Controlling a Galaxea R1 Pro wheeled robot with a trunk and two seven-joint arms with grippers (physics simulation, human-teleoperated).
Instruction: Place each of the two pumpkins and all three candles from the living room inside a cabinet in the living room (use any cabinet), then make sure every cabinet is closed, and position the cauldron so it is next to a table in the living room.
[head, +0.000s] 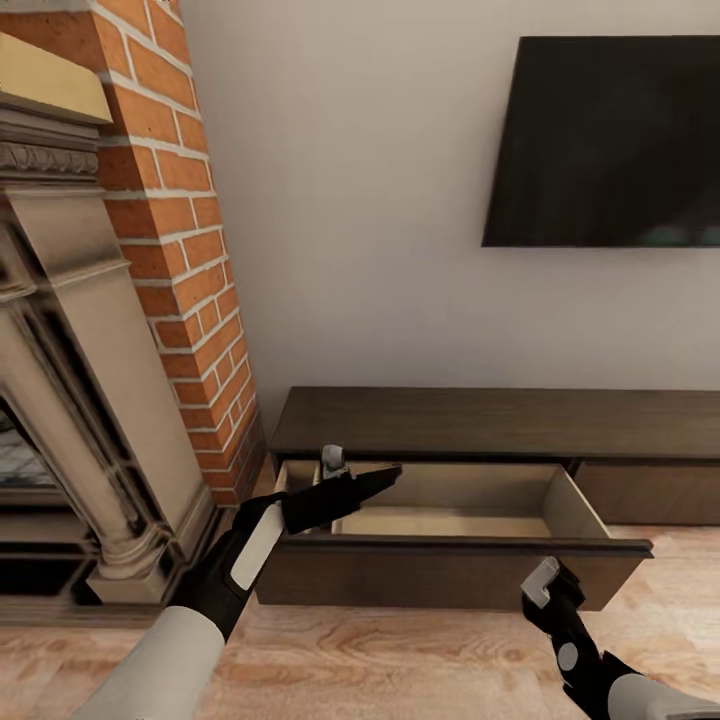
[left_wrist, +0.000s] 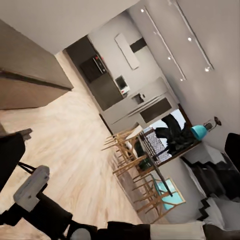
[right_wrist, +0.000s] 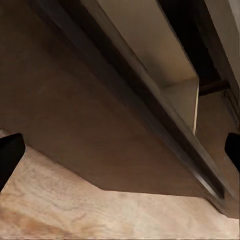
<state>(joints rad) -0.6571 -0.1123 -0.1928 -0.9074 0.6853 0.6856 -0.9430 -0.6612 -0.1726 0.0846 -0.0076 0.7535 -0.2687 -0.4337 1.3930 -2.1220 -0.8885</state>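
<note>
Left gripper (head: 385, 475) state unclear over open cabinet (head: 480, 425) drawer; right gripper (head: 540, 583) spread above wood floor (head: 400, 660).

No readable text for you anywhere, no label or brand on the dark television (head: 610, 140), none on the cabinet (head: 480, 420), none on the far kitchen appliances (left_wrist: 100, 70), no numbers, no signs

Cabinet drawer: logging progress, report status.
Left end effector open, over drawer's left end. Right end effector open, low before drawer front. Drawer of cabinet pulled out.
</note>
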